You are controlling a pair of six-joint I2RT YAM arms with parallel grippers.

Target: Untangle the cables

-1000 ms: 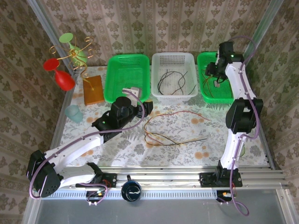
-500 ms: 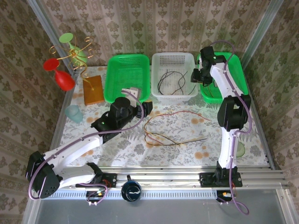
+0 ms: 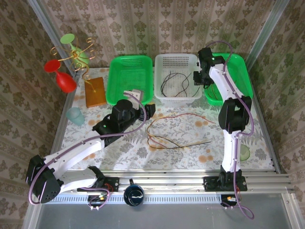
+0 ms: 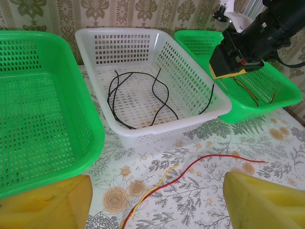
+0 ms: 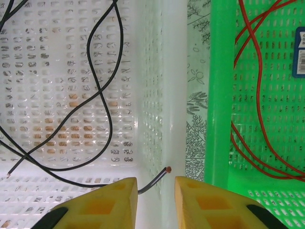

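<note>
Top view, as I read it from my station. The counter point(image 3: 190, 143), under a floral cloth, carries three baskets just beside one another along its far edge: left green basket point(image 3: 125, 78), white basket point(image 3: 176, 59) in the middle, right green basket point(image 3: 240, 78). Left of them lies an orange-brown block point(image 3: 95, 91). Behind it a gold wire stand point(image 3: 80, 64) holds a red goblet point(image 3: 66, 82) and a green goblet point(image 3: 82, 57). A pale cup point(image 3: 75, 115) stands near the left edge. In my right wrist view, a blue tag point(image 5: 299, 51) lies in the right-hand basket.
</note>
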